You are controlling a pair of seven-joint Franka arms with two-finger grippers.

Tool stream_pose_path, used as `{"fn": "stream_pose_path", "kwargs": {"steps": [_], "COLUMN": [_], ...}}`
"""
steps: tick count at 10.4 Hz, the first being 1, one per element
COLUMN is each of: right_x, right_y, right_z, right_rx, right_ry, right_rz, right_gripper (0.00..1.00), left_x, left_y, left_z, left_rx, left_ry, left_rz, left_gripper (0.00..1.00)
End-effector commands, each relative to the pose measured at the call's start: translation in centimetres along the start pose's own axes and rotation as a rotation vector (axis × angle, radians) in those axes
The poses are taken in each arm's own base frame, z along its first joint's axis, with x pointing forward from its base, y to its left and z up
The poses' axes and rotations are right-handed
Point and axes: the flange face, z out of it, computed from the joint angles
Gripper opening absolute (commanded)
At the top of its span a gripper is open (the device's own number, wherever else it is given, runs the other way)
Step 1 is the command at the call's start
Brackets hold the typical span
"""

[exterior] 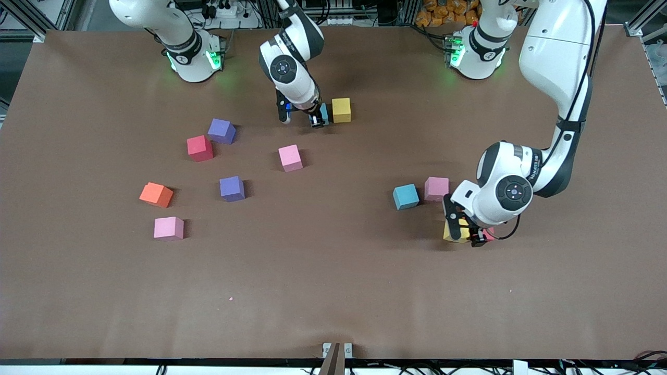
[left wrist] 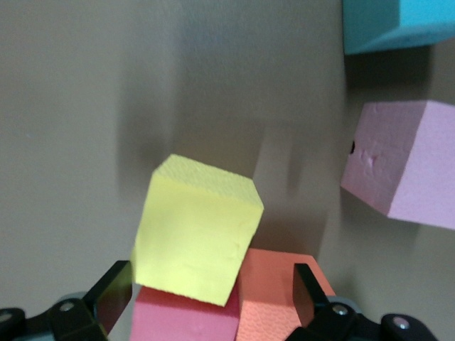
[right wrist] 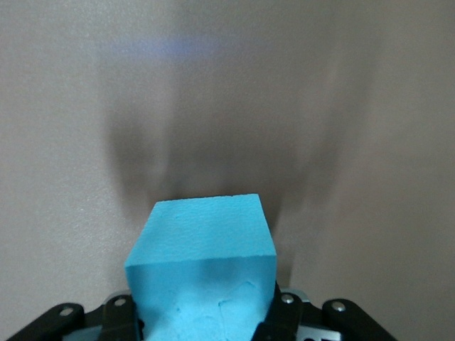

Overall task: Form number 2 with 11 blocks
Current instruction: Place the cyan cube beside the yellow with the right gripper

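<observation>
I am holding a light blue block (right wrist: 202, 273) clamped in the right claw (exterior: 316, 121) just beside the yellow block (exterior: 341, 110) near the bases — the digit is not yet laid — while the left claw (exterior: 465, 233), fingers apart, is straddling a yellow cube (left wrist: 195, 231) beside a red (left wrist: 181, 320) and an orange one (left wrist: 274, 298).

Big brown table (exterior: 333, 291), aluminium framing (exterior: 31, 18) up at 11 o'clock, cables (exterior: 229, 10) around 12.

Table (exterior: 333, 291) middle open (blocks (exterior: 292, 158) flank).
</observation>
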Motion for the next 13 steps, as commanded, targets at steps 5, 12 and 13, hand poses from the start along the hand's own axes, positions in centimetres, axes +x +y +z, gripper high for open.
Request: {"fn": "stream_pose_path", "kwargs": {"steps": [5,12,13], "right_x": [-1.1,-1.8,-1.9], "right_y": [1.2,2.0,2.1], "right_z": [1.2,2.0,2.0], "right_rx": [0.066,0.082,0.080], "right_ry": [-0.013,-0.013,-0.012], "right_rz": [0.075,0.086,0.084], "right_gripper": [0.02,0.02,0.02], "left_x": [1.7,2.1,2.2], "left_y": [-0.8,-0.9,-0.7], "left_z": [0.4,2.5,2.8], "left_rx": [0.058,0.086,0.079], "left_ry": [0.010,-0.008,-0.008], "left_rz": [0.081,0.119,0.118], "left_gripper": [1.00,1.00,1.00]}}
